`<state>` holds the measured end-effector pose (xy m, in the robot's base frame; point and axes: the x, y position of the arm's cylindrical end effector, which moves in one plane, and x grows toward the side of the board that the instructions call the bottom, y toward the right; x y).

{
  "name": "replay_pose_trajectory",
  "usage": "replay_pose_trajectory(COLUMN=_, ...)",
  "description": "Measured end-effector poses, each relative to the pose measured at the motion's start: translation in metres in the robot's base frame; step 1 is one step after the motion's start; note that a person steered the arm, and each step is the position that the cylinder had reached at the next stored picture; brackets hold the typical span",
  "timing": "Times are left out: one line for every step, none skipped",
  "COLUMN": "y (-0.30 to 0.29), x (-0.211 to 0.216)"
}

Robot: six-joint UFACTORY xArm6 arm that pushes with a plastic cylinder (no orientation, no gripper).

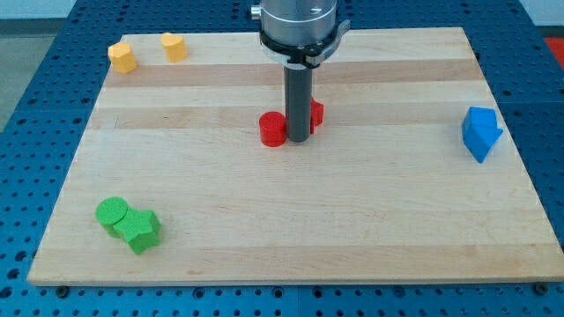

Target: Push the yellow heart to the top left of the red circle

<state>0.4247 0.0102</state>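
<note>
Blocks first, from the view's left. Down at the bottom left sit two green pieces touching each other: a green circle (111,213) and a green block (141,232) of an angular shape I can't quite name. Up at the top left corner of the wooden board (370,220) sit two yellow pieces, near each other but apart: a yellow block (122,56) on the outside, and a second yellow one (174,47) just to its right. Which of these is the yellow heart? Too small to call from here; I would guess the right-hand one, but that is a guess.

Moving to the middle: the red circle (274,129) sits near the board's centre, and my tip (299,140) is planted just beside it on its right, touching or nearly so. Behind the rod, a second red block (315,112) peeks out, its shape mostly hidden. No fingers on this arm, only the rod, so nothing to open or close.

Far right: two blue blocks touching each other, well apart from everything else.

Progress, as I judge it: not begun in earnest. Both yellow pieces lie well up and left of the red circle, so the direction is right, but far from close. The tip must travel to the yellow pair and push one down-right toward the circle.
</note>
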Motion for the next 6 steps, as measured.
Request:
replay_pose_trajectory(y=0.018, x=-0.010)
replay_pose_trajectory(y=0.031, x=-0.006)
replay_pose_trajectory(y=0.046, x=-0.027)
replay_pose_trajectory(y=0.064, x=-0.064)
replay_pose_trajectory(y=0.057, x=-0.124)
replay_pose_trajectory(y=0.020, x=-0.176)
